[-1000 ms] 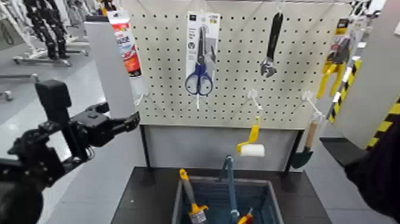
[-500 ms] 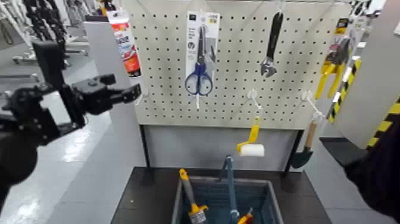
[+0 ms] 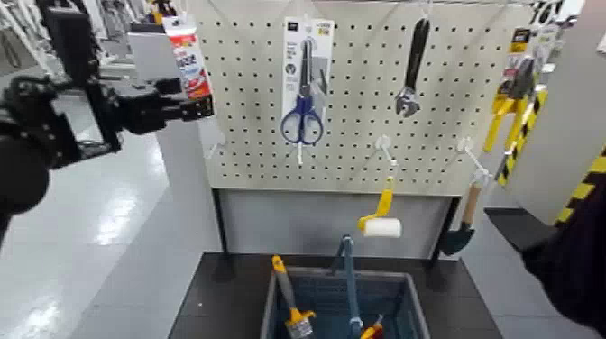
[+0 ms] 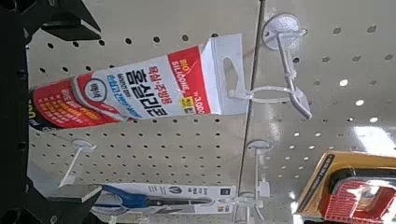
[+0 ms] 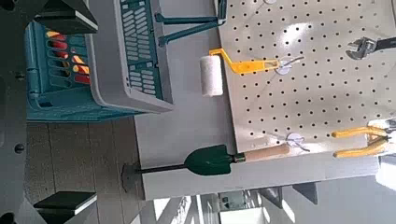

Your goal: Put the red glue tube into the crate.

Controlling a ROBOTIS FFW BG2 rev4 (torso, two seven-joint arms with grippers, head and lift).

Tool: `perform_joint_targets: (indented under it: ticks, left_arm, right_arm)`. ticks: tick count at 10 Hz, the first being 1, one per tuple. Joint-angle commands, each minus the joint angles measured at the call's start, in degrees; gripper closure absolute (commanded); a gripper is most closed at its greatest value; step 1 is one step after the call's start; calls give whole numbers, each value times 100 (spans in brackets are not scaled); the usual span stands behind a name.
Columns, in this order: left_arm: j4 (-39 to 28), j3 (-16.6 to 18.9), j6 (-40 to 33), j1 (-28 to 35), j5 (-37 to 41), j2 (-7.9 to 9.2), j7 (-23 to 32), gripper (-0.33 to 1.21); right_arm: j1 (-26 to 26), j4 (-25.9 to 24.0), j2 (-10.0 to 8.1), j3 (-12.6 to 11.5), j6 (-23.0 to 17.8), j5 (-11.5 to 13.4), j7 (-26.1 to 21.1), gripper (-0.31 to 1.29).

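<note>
Glue tube [image 3: 192,72] hangs from a hook at the pegboard's [image 3: 361,144] left end, lying between the spread fingers of the left hand [image 4: 75,107], ungripped. The crate [image 3: 316,287] sits below; the right hand [image 5: 67,110] waits open near it.

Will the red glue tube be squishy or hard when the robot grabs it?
Probably squishy, since the red glue tube looks like a soft squeeze tube. It may swing or twist too, because it hangs from a hook by its flat end.
</note>
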Motion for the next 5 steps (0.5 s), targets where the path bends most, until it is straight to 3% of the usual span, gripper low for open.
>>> perform_joint_targets:
  ticks: [1, 3, 5]
  left_arm:
    - [254, -115, 290, -324, -94, 99, -393, 16]
    - [377, -159, 299, -421, -182, 108, -621, 27]
    - [386, -176, 343, -465, -261, 134, -718, 77]
  right_arm:
    - [-12, 11, 765, 0, -9, -18, 12, 5]
    - [-21, 20, 765, -9, -9, -35, 47, 5]
    - [-21, 29, 765, -9, -9, -53, 73, 5]
